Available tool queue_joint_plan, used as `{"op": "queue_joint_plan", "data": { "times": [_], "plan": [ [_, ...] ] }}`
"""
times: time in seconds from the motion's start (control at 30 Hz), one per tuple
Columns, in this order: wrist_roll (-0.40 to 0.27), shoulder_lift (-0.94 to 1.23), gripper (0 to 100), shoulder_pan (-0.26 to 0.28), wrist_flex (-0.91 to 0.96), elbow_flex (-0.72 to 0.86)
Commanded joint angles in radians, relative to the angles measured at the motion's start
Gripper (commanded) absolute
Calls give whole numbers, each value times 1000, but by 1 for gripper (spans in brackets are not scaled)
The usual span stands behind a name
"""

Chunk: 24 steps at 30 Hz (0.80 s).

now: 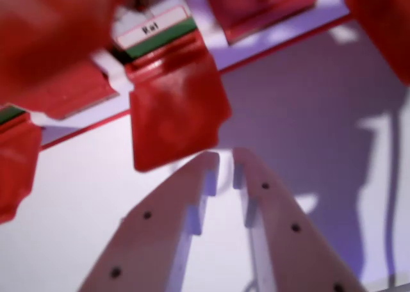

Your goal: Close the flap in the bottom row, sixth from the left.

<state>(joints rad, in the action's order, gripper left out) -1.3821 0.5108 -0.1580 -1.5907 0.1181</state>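
Your gripper hangs with its jaws nearly pressed together, holding nothing — just a thin gap. The red flap lies open right above the tips, under a white label.

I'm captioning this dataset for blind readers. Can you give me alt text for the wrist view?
A pale two-fingered gripper, its fingertips nearly together and holding nothing, points up at a red flap hanging open from a white board. Above the flap sits a small label over a green strip; more red flaps blur around it.
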Motion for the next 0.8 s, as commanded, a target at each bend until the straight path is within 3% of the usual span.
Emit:
{"op": "queue_joint_plan", "data": {
  "times": [0.0,0.77],
  "plan": [
    [9,32,2,17,25,-84],
    [26,-9,2,28,196,-94]
  ]
}}
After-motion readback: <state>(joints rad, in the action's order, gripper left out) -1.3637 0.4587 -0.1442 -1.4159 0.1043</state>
